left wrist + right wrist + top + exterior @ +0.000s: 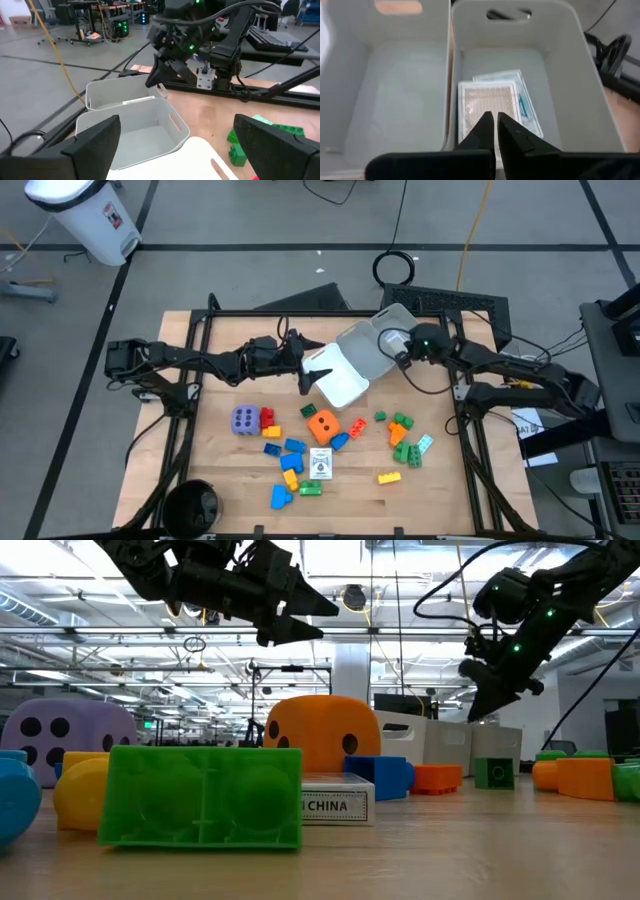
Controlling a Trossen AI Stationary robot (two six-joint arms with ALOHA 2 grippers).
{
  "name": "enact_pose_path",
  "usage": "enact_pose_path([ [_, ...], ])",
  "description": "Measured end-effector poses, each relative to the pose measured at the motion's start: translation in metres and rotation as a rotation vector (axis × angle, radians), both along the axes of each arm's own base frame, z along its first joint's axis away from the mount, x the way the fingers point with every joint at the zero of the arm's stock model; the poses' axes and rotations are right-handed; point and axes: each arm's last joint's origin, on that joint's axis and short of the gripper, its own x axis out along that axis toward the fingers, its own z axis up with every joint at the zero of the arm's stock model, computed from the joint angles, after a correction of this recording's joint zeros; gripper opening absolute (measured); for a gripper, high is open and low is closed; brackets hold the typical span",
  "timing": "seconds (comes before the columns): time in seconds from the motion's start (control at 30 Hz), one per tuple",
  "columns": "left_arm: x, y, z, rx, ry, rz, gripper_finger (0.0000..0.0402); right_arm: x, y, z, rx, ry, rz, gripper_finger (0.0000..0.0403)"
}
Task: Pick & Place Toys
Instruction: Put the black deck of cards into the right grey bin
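Your right gripper [493,119] hangs over the far tray [580,85], jaws pinched shut on nothing. Two picture cards [487,102] lie flat on that tray's floor, one overlapping the other, directly under the fingertips. The neighbouring tray [395,85] beside it shows no toys inside.

Your left gripper [305,375] sits at the near white tray [340,385], jaws spread wide, holding nothing.

On the table [220,470]: purple die [244,420], orange die [322,425], another card [320,463], and loose bricks — blue and yellow [288,465] by the card, green and orange [400,435] toward the right arm's side.
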Motion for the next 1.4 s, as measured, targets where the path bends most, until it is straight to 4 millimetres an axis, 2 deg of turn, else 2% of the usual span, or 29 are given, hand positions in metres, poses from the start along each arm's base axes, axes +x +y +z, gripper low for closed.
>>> enact_pose_path([
  [0.13,0.001,-0.003,0.000,-0.053,-0.009,-0.041,0.0392,0.000,0.005,0.009,-0.044,-0.044,0.032,0.0001],
  [0.23,0.002,-0.018,-0.002,-0.081,0.010,-0.167,0.0392,0.000,0.010,0.014,-0.074,-0.065,0.072,0.0001],
  [0.37,0.006,-0.058,-0.005,-0.090,0.147,-0.328,0.0392,-0.001,0.015,0.022,-0.133,-0.086,0.125,0.0001],
  [0.53,0.004,-0.112,-0.008,-0.049,0.496,-0.273,0.0392,0.001,0.018,0.035,-0.221,-0.166,0.164,0.0002],
  [0.6,0.002,-0.132,-0.011,-0.075,0.572,-0.271,0.0392,0.003,0.021,0.037,-0.240,-0.184,0.183,0.0002],
  [0.67,0.006,-0.151,-0.014,-0.139,0.555,-0.289,0.0392,0.005,0.023,0.038,-0.247,-0.189,0.208,0.0001],
  [0.77,0.013,-0.175,-0.030,-0.248,0.541,-0.286,0.0392,0.010,0.029,0.040,-0.263,-0.202,0.261,0.0001],
  [0.9,0.021,-0.199,-0.067,-0.343,0.574,-0.242,0.0392,0.016,0.039,0.044,-0.276,-0.250,0.357,0.0001],
  [1.07,0.025,-0.216,-0.107,-0.432,0.627,-0.170,0.0392,0.021,0.051,0.047,-0.289,-0.282,0.440,0.0001],
  [1.23,0.032,-0.218,-0.118,-0.516,0.586,-0.145,0.0392,0.024,0.061,0.046,-0.289,-0.271,0.504,0.0001],
  [1.4,0.043,-0.211,-0.114,-0.491,0.506,-0.228,0.0392,0.025,0.070,0.044,-0.272,-0.257,0.558,0.0002],
])
